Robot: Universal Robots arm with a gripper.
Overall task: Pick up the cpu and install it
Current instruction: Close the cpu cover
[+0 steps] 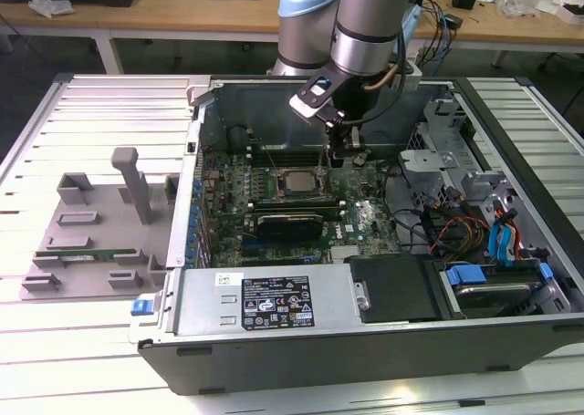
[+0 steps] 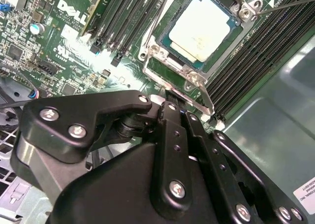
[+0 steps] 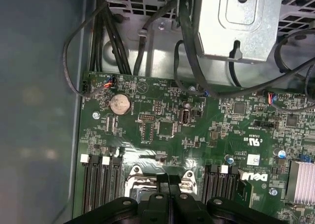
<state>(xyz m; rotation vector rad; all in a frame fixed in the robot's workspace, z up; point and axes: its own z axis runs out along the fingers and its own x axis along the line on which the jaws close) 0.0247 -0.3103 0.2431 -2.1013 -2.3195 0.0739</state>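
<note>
From the exterior view's left, a grey plastic tray (image 1: 109, 205) with posts is sitting on the slatted desk (image 1: 73, 342), and a green memory stick (image 1: 87, 244) is lying along it. Next, the open computer case (image 1: 365, 351) is lying on its side with its motherboard (image 1: 365, 223) facing up. The cpu (image 1: 294, 181) is sitting in its socket near the board's middle, silver top up, inside the metal socket frame (image 2: 152, 51). Just to the exterior view's right of it, I am holding the hand (image 1: 342, 155) over the board, beside the socket and off the cpu. In both wrist views its fingers (image 2: 171, 115) (image 3: 165, 182) are pressing together with nothing between them. Farther right, blue cables (image 1: 502, 237) are lying by the drive cage (image 1: 438, 160).
</note>
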